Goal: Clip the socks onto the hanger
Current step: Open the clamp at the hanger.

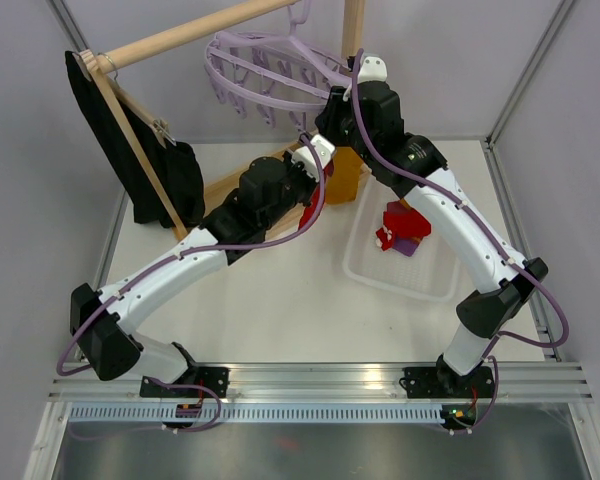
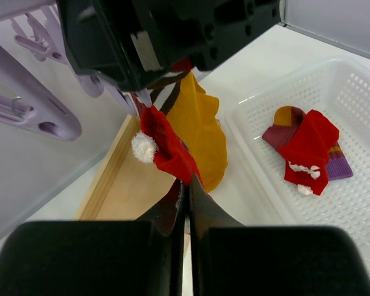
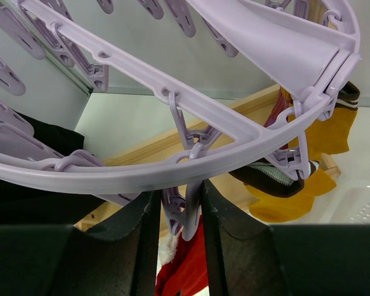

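Where the left gripper (image 2: 186,197) is pinched fully closed, the upper edge of a red sock (image 2: 165,148) with a white pompom is caught between its tips. Just above, the right gripper (image 3: 177,206) squeezes a peg (image 3: 188,216) under the lavender hanger (image 3: 172,169). A mustard sock (image 2: 203,129) hangs from pegs behind. To the right, a white basket (image 2: 357,80) holds a second red sock (image 2: 308,145) and a maroon sock (image 2: 277,129).
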Robot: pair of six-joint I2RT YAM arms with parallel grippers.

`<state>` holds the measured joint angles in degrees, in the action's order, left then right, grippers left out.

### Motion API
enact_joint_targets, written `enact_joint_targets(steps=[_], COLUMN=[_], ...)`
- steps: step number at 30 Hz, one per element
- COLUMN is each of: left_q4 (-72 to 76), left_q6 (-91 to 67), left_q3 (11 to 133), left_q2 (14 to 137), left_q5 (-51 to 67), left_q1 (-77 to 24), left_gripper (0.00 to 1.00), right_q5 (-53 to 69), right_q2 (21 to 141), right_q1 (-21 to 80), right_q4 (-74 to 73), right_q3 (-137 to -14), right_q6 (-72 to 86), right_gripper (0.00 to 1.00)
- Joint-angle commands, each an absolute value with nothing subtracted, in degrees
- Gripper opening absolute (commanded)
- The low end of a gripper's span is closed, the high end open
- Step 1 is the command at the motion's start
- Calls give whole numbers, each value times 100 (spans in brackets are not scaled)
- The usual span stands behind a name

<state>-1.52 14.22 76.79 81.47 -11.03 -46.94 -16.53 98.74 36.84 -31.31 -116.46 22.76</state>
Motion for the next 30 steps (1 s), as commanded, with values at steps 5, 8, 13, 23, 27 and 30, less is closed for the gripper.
enact_joint_targets(steps=[5, 8, 13, 23, 27, 30], left_q4=[176, 159, 141, 35, 70, 88], left_q6=[1424, 1415, 1398, 1362, 1327, 1310], left_q3=[8059, 8121, 8165, 8077, 7928, 7875], left_q2=[8165, 8200, 8235, 8235, 8209, 8200], left_q5=[-1204, -1248, -1283, -1327, -1301, -1248], left_q1=[-4676, -4684, -4676, -4685, -4676, -4676], left_gripper=[2, 2, 2, 2, 2, 2], right_q5=[-1644, -1678, -1679, -1749, -1758, -1749], right_q2=[9817, 9809, 9809, 9835, 9844, 9852], right_q1=[3621, 3621, 3612, 3621, 3612, 3612], right_q4=[-2848, -2839, -2856, -2856, -2856, -2865], right_q3=[-11865, -11865, -11918, -11935, -11944, -11962], right_q6=[2303, 2277, 2250, 2232, 2215, 2215], right_gripper=[0, 0, 0, 0, 0, 0])
